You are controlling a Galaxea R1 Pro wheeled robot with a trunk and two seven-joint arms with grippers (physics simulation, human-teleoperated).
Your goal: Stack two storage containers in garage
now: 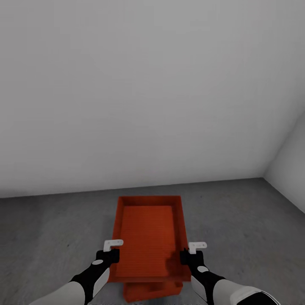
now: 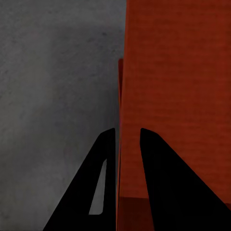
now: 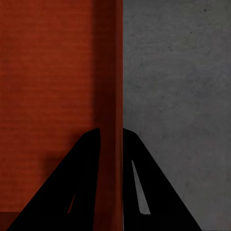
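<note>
1. Near the white wall (image 1: 148, 84), on the grey floor (image 1: 51, 228), the top bin (image 1: 146, 237) sits over the lower bin (image 1: 152, 290), whose near end shows past the top one's near edge.
2. Both bins are red-orange and open-topped; the top one lies lengthwise away from the robot, its far end close to the foot of the wall.
3. The left gripper (image 1: 111, 255) is pinched on the top bin's left long wall, one finger inside and one outside, as the left wrist view shows (image 2: 127, 139).
4. The right gripper (image 1: 186, 256) clamps the right long wall the same way, the wall running between its black fingers (image 3: 110, 137).
5. Whether the top bin rests fully on the lower bin or hangs just above it cannot be told.
6. A second white wall (image 1: 292, 161) meets the first at a corner on the right.
</note>
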